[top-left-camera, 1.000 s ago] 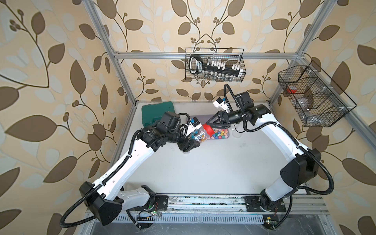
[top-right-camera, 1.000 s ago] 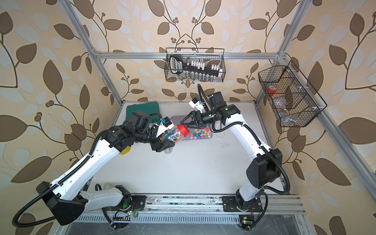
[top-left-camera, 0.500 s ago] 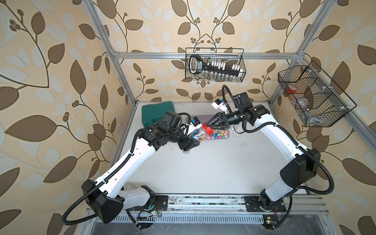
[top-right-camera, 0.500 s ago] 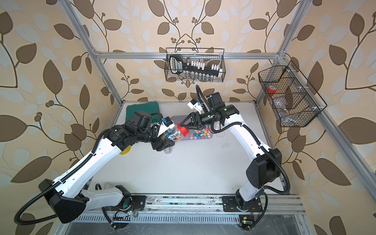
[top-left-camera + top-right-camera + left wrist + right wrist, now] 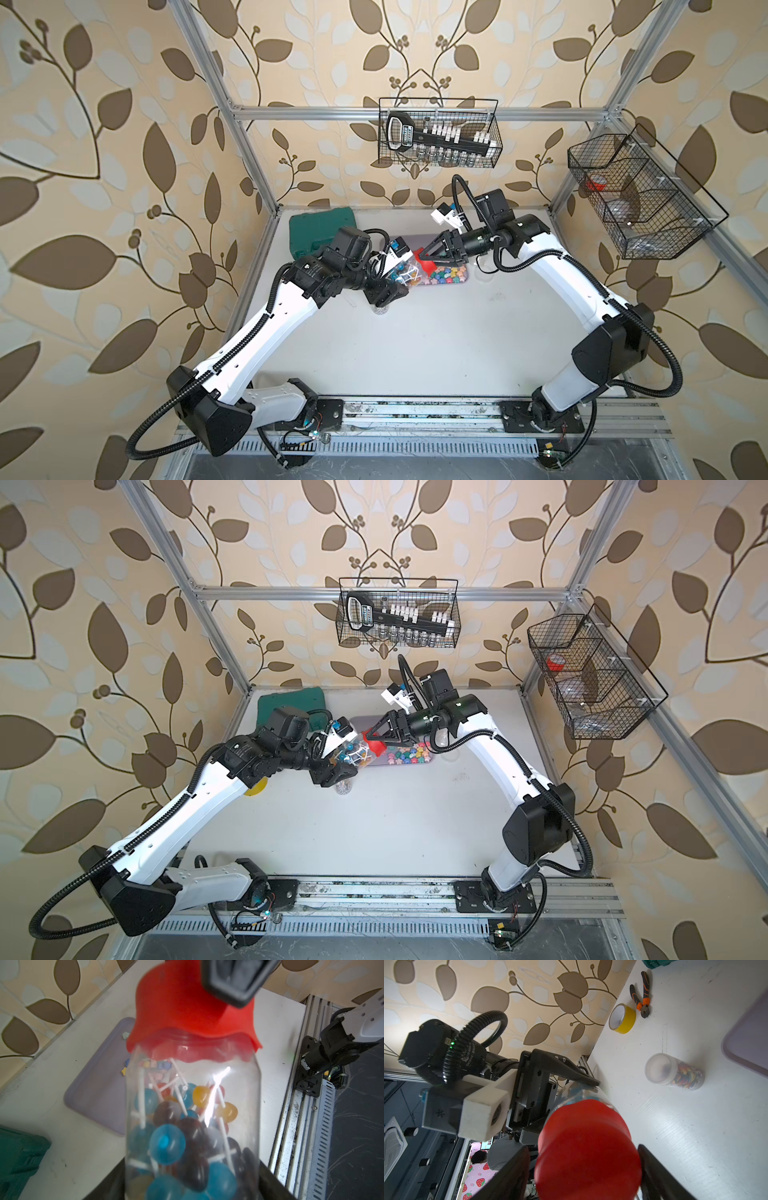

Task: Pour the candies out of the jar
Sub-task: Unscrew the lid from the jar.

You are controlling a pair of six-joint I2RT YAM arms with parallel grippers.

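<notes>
A clear jar [image 5: 193, 1115] with a red lid [image 5: 182, 1012] hangs tilted above the table, full of the candies [image 5: 167, 1145]: round blue, brown and yellow lollipops on white sticks. My left gripper [image 5: 192, 1188] is shut on the jar's body. In both top views the jar [image 5: 405, 272] [image 5: 353, 752] points its lid toward the right arm. My right gripper [image 5: 583, 1167] is closing on the red lid [image 5: 587, 1151], one finger on each side. Its black finger [image 5: 230, 980] shows over the lid in the left wrist view.
A purple tray [image 5: 461, 279] under the lid holds pastel star candies [image 5: 440, 275]. A small clear jar [image 5: 675, 1073] of multicoloured sweets lies on the table below my left gripper [image 5: 395, 274]. A green case [image 5: 320, 226], yellow tape [image 5: 623, 1019] and pliers [image 5: 641, 995] sit at the left side.
My right gripper's jaws have drawn in around the red lid. The jar and my left arm have stayed almost where they were.
</notes>
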